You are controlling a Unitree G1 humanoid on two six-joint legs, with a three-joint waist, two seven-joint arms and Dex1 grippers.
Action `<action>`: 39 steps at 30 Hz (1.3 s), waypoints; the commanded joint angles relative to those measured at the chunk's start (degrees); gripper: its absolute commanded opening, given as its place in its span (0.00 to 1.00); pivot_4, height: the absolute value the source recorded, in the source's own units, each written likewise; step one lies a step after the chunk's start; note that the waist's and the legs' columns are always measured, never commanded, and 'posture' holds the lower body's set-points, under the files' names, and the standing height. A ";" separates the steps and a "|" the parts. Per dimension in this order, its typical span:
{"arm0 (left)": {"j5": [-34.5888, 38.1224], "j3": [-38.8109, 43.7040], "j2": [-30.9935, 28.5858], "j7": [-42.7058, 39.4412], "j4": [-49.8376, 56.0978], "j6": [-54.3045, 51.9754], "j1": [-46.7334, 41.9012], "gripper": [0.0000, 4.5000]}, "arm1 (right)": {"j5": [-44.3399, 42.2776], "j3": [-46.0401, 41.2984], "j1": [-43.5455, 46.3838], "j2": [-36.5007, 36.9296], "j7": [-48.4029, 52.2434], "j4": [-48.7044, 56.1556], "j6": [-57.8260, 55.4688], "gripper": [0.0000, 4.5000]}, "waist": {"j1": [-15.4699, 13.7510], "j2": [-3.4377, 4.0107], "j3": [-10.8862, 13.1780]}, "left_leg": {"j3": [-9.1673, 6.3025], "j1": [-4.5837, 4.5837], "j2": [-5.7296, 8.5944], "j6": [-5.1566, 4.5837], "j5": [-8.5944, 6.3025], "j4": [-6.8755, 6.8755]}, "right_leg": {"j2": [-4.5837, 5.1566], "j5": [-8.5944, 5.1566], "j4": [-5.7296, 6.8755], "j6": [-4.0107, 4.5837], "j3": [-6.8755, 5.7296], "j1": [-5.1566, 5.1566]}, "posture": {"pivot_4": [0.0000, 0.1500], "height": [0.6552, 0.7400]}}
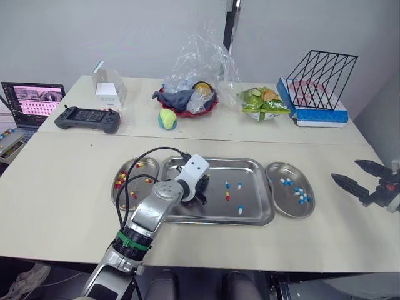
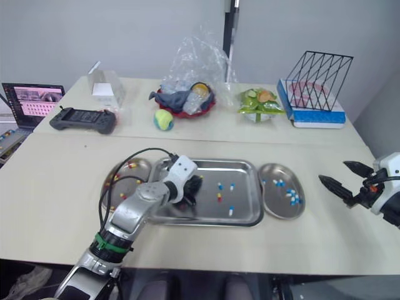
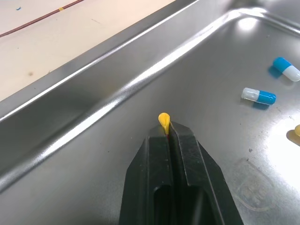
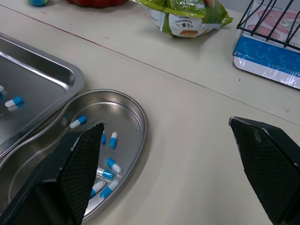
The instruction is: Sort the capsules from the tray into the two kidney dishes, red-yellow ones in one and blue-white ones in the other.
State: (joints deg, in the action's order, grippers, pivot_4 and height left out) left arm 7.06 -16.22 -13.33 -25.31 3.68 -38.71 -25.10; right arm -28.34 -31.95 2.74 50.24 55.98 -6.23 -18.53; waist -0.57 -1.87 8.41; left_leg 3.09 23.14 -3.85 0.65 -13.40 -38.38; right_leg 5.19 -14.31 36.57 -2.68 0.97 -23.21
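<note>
Black fingers of the left gripper [image 3: 168, 130], low in the wrist view, are clamped on a red-yellow capsule [image 3: 163, 119]. Its yellow end pokes out past the tips and its long axis seems to run in line with the fingers, just above the steel floor of the tray [image 1: 250, 203]. Seen from the head, the gripper sits at the tray's left end, near the centre of the frame. The red-yellow dish [image 1: 125, 203] lies directly to its left, just beside the tray's rim. That short hop leftward over the rim is, by the look of it, what the coming move turns on, and the left arm is plainly the nearer one for it. At the right edge of the frame the right gripper [image 1: 354, 176] hovers with fingers spread wide and empty, well apart from the tray and near the blue-white dish [image 1: 282, 203]. A few loose capsules [image 1: 228, 185] lie mid-tray.
</note>
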 commanded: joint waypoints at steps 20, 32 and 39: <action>16.52 25.76 -21.46 -15.67 7.04 4.62 11.17 0.00 | 0.28 4.81 6.72 0.36 0.99 -3.17 1.55 1.00 | 0.54 0.10 0.04 | 0.00 -0.02 0.01 -0.01 -0.01 0.15 | 0.00 -0.07 -0.08 0.03 0.02 0.02 | 1.00 0.92; 11.49 24.49 -23.59 -13.88 2.23 6.47 11.31 0.42 | 0.21 5.34 7.02 0.39 1.09 -3.19 1.47 1.00 | -0.04 0.10 0.04 | -0.05 0.10 0.01 -0.03 -0.01 0.16 | -0.07 -0.06 -0.28 0.00 0.03 0.05 | 1.00 0.92; 14.19 29.43 -27.48 -19.27 -1.86 8.51 9.56 0.93 | 0.39 5.71 7.44 0.37 1.07 -3.44 1.45 1.00 | 0.02 0.10 0.04 | -0.04 0.10 0.00 -0.03 -0.01 0.17 | -0.06 -0.06 -0.29 0.00 0.03 0.05 | 1.00 0.92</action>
State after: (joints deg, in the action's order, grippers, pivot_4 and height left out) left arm 20.15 9.36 -38.80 -42.86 2.97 -32.32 -13.95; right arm -27.70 -25.29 9.44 50.19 57.15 -10.42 -18.13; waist -0.55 -1.77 8.45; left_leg 3.05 23.24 -3.86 0.62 -13.42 -38.21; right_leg 5.11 -14.37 36.29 -2.68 1.00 -23.17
